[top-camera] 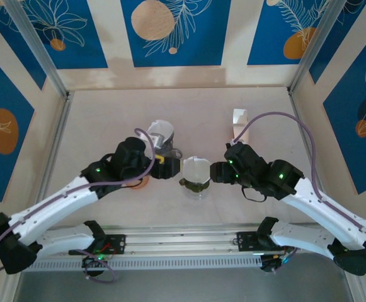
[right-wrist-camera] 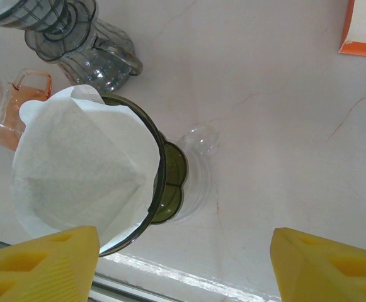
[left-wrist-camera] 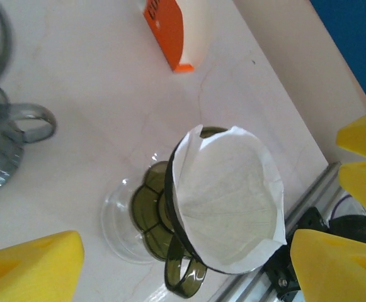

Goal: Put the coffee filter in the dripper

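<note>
Left gripper (top-camera: 172, 167), nine o'clock of the dripper (top-camera: 194, 186), jaws apart | right gripper (top-camera: 215, 172), three o'clock, jaws apart, flanking to steady it, I judge | coffee filter (top-camera: 195, 168) sits opened inside the dripper.

The table (top-camera: 183, 107) is viewed from above and behind by the top camera. Both wrist cameras are aimed down, closely, past their fingers (left-wrist-camera: 38, 264); between these the dripper (left-wrist-camera: 151, 220) and coffee filter (left-wrist-camera: 227, 195) are shared, seemingly from opposite sides.

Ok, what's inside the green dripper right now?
An opened white paper filter sits inside the dripper, its edge rising above the rim. The paper covers the dripper's inner wall and bottom.
</note>
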